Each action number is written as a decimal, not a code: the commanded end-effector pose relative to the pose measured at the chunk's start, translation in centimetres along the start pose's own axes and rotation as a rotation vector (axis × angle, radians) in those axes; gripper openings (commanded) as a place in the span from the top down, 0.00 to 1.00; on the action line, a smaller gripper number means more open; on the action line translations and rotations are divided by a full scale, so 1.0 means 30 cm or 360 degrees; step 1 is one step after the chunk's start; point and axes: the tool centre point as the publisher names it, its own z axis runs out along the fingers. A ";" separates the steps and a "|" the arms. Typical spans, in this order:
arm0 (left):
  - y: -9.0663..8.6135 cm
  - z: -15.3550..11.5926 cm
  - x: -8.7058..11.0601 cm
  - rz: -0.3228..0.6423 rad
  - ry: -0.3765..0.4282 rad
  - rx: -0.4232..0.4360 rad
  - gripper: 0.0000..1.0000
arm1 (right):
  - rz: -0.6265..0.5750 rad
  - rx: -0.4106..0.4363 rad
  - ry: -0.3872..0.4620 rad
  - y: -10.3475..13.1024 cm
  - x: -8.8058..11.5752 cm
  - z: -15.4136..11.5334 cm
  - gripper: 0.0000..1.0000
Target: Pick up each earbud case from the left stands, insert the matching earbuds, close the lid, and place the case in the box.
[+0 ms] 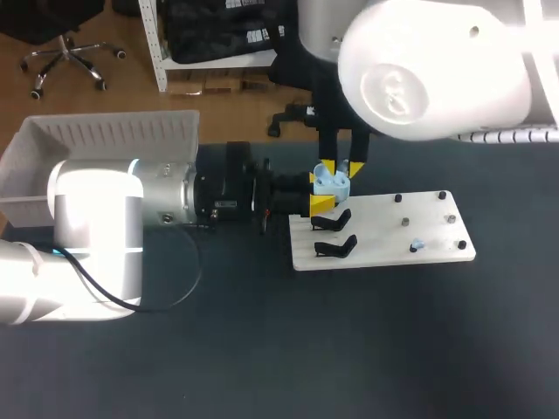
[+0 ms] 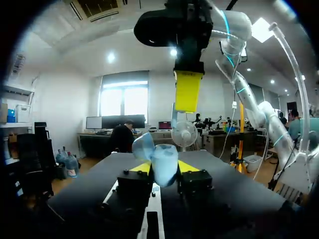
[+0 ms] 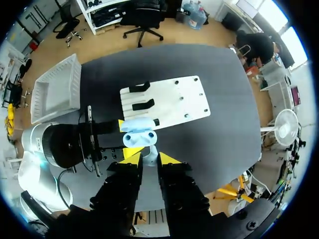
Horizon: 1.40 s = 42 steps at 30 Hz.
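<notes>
Dark, matte bench (image 1: 262, 349) with one flat, white, rectangular board (image 1: 384, 234) lying on it. On the board's left part, two black hook-shaped stands (image 1: 333, 219) (image 1: 336, 247), one behind the other. On its right part, five small dark pegs (image 1: 443, 195) visible, plus one tiny pale-blue loose earbud (image 1: 417, 246) among them.

One earbud case (image 1: 332, 184) of smooth, rounded, glossy pale-blue plastic, off the stands and up in the air over the board's far left corner. Lid hinged open. Two round sockets showing in the base, seen from the right wrist view. Left gripper (image 2: 164, 168) clamped on the case's lower half, one bright yellow fingertip pressed to each side. Left arm of white and silver metal, lying level across the bench from the left.

Right gripper (image 3: 149, 157) pointing straight down just above the open case. Its two yellow tips drawn close together on a pinched earbud (image 3: 150, 150), small and pale blue, its shape mostly hidden between the fingers.

One white plastic box (image 1: 105, 135), rectangular with ribbed inner walls, at the bench's far left corner, well apart from the board.
</notes>
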 end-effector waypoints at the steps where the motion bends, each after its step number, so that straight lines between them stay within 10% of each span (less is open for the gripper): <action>1: -0.004 0.001 0.003 0.0006 -0.0007 -0.0009 1.00 | 0.0002 0.0010 0.0007 0.006 -0.005 -0.003 1.00; 18: -0.004 0.001 0.003 0.0006 -0.0007 -0.0009 1.00 | 0.0572 -0.0037 0.0063 0.027 -0.017 -0.044 1.00; 42: -0.004 0.001 0.003 0.0006 -0.0007 -0.0009 1.00 | 0.0653 0.0086 0.0031 0.056 -0.008 0.009 1.00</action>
